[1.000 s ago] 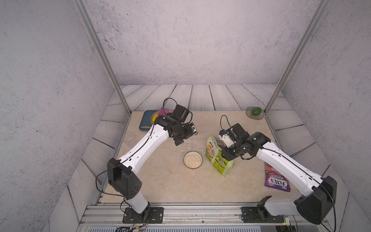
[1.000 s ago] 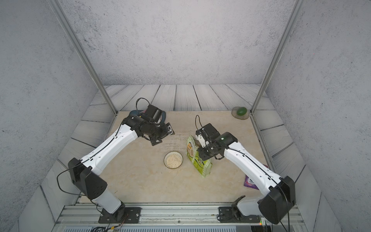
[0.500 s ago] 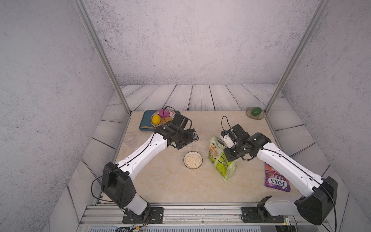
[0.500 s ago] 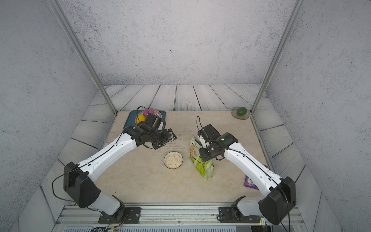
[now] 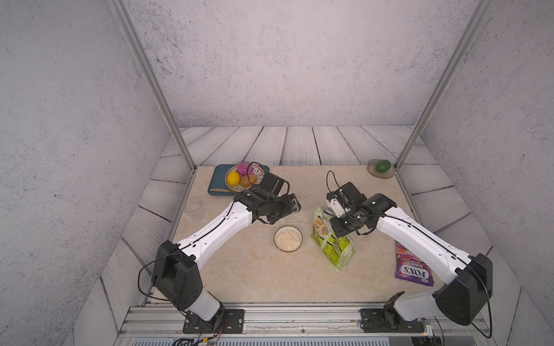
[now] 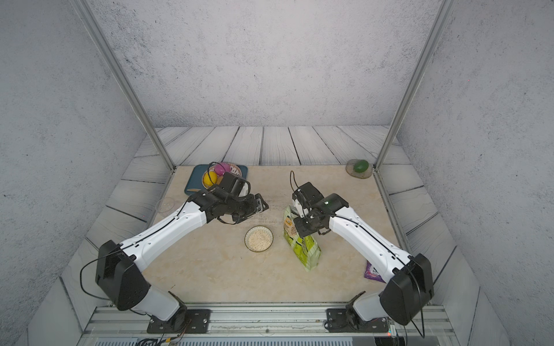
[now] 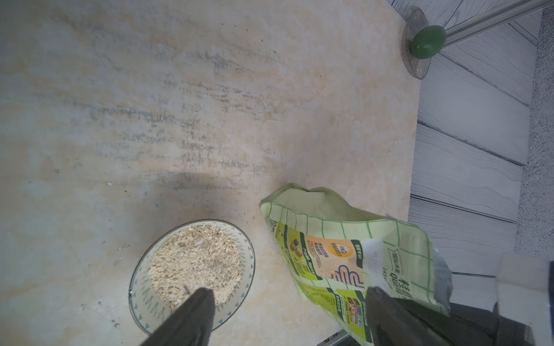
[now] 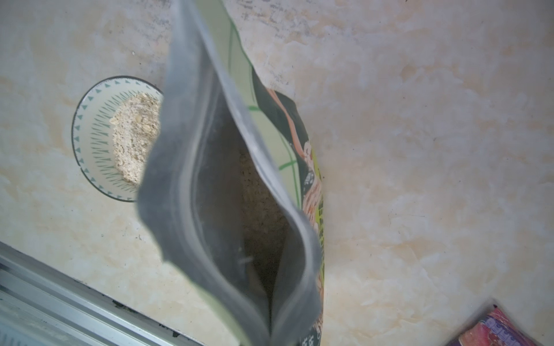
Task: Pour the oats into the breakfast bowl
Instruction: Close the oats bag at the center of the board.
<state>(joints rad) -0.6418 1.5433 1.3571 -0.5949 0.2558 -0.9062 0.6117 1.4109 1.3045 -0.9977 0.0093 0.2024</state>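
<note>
Oats (image 5: 288, 238) sit in the breakfast bowl (image 5: 275, 239); more lie in the lime-green pouch (image 5: 331, 242) standing beside it. The right gripper (image 5: 329, 213) is clamped, apparently on the pouch's top edge; the left gripper (image 7: 288, 295) hovers spread, empty. Tugging that thin film could topple the open pouch, spilling flakes.

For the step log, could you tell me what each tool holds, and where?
Right tool pinches the oats pouch by its top rim; left tool empty.

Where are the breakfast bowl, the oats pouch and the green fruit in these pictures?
breakfast bowl (image 7: 141, 286): left wrist view, bare inner wall.
oats pouch (image 5: 332, 248): a top view, green front panel.
green fruit (image 5: 383, 166): a top view, its middle.
</note>
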